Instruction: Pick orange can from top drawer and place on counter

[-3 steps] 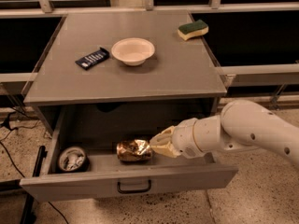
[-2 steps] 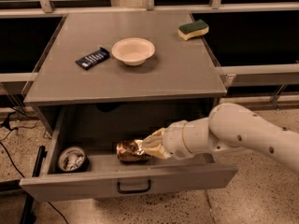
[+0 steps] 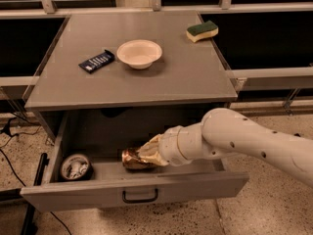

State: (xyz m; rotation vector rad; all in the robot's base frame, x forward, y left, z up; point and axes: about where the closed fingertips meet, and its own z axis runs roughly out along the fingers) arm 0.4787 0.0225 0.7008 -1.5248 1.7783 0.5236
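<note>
The orange can (image 3: 130,159) lies on its side in the open top drawer (image 3: 132,192), near the middle of the drawer floor. My gripper (image 3: 148,152) reaches in from the right and sits over the can's right end, hiding that part of it. The can rests on the drawer floor. The white arm (image 3: 234,141) stretches across the drawer's right half. The counter (image 3: 132,84) is the grey cabinet top above the drawer.
On the counter stand a white bowl (image 3: 139,53), a dark blue packet (image 3: 96,61) and a yellow-green sponge (image 3: 202,31). A round dark container with whitish contents (image 3: 75,166) sits at the drawer's left end. Railings run behind the cabinet.
My gripper has moved left inside the drawer and now covers the can's right end. The can has stayed in place.
</note>
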